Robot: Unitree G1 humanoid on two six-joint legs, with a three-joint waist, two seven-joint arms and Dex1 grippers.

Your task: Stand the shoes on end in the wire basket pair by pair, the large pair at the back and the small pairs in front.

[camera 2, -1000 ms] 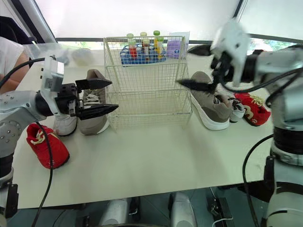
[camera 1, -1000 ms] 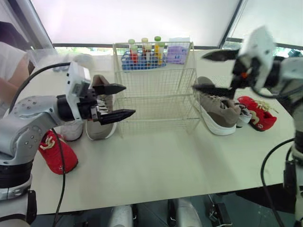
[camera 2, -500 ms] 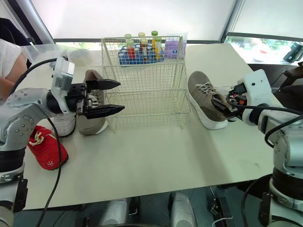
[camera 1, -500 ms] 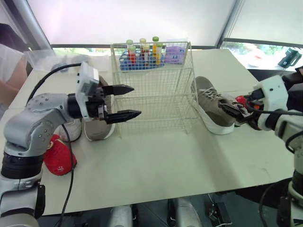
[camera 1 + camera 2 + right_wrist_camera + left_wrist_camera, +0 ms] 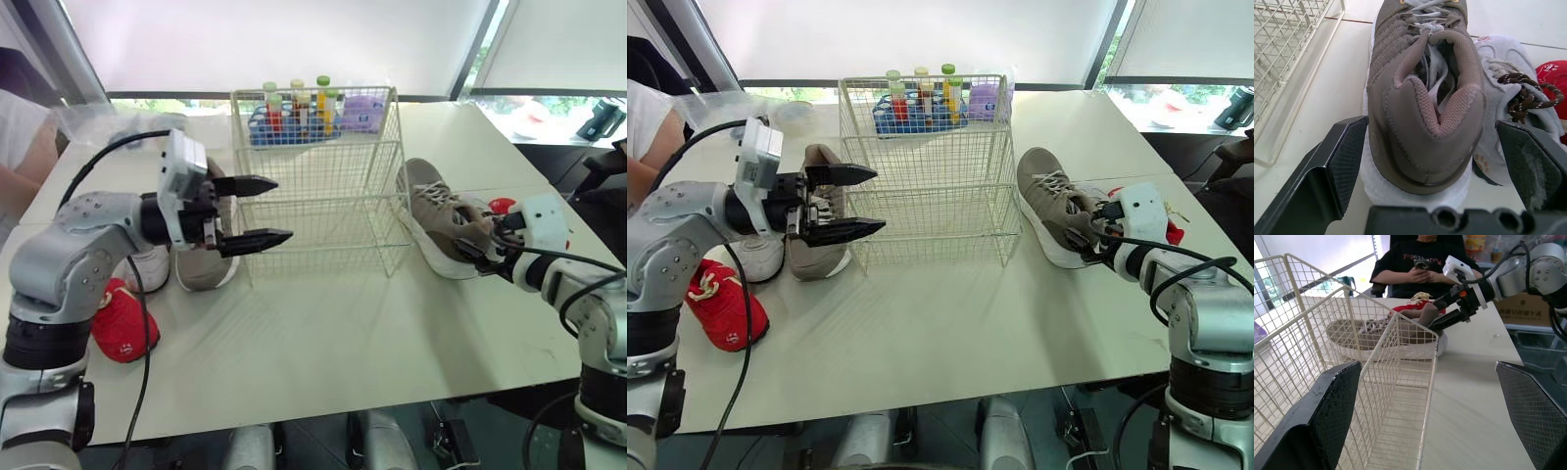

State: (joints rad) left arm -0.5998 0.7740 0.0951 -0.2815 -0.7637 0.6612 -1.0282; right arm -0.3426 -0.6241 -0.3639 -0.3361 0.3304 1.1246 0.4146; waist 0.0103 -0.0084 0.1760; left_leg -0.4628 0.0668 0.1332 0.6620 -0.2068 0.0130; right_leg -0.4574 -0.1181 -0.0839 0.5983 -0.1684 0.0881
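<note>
Right gripper [image 5: 1437, 164]: jaws are spread wide astride the heel of the taupe sneaker [image 5: 436, 217], not closed on it. The sneaker is laid flat just beside the wire basket's [image 5: 323, 201] right wall. Left gripper [image 5: 266, 210]: jaws are parted wide at the basket's left edge, holding nothing. Bare table [image 5: 323, 338] is seen in front of the basket.

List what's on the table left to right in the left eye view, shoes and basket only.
left red shoe → white shoe → left taupe shoe → wire basket → right taupe shoe → right white shoe → right red shoe
</note>
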